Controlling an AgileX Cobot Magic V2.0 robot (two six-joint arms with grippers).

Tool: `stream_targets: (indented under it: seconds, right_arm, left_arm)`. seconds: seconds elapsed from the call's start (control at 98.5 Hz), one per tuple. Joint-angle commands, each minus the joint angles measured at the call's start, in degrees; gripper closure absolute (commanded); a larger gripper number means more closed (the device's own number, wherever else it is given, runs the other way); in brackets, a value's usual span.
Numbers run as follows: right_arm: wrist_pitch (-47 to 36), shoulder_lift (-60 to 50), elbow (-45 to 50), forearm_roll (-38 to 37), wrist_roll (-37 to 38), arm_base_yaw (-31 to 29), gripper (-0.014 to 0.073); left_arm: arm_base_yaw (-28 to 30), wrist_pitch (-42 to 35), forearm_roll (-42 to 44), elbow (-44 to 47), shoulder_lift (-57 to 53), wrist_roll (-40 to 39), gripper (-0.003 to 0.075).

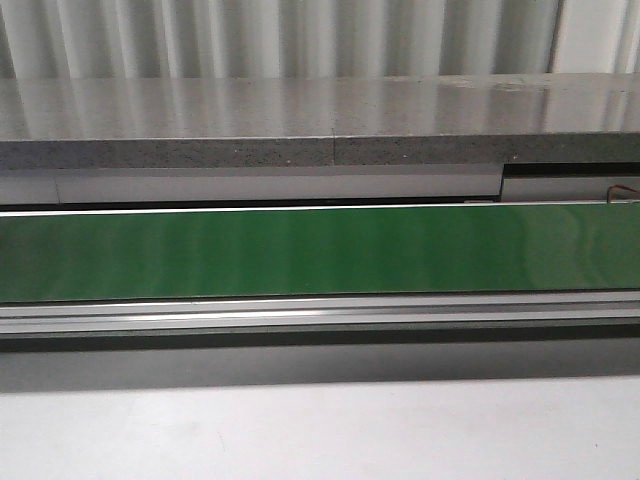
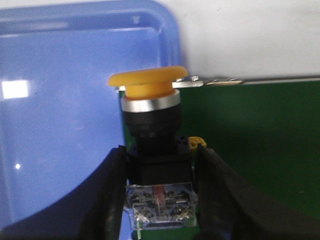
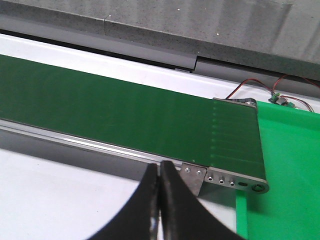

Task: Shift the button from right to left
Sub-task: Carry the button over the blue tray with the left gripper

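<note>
Clamping button (image 2: pixel 152 125), left gripper (image 2: pixel 160 200), right gripper (image 3: pixel 160 200) closed, empty

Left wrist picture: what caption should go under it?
Left gripper fingers hold a yellow-capped button above the blue tray.

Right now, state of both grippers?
Left gripper: shut on the yellow button, fingers on either side of its black body.
Right gripper: shut, fingers pressed together, holding nothing.
</note>
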Motion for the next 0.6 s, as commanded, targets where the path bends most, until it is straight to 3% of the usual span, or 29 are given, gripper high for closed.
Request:
stream_targets:
  seconds: [0.0,0.315,0.589]
  right_arm:
    - [-4.4,0.6,-1.3,0.1,-0.4,0.1,0.0659]
    - [-4.4,0.6,-1.3,0.1,-0.4,0.1,0.0659]
    - [-4.4,0.6,-1.3,0.1,-0.4,0.1,0.0659]
  left_arm:
    - [3.6,1.6,0.2,0.4,-3.2,3.9,0.0713]
    - [12.0,1.0,1.2,3.5,0.6,7.4,0.0713]
    - [14.6,-3.4,5.0,3.5,6.9,7.4,0.0713]
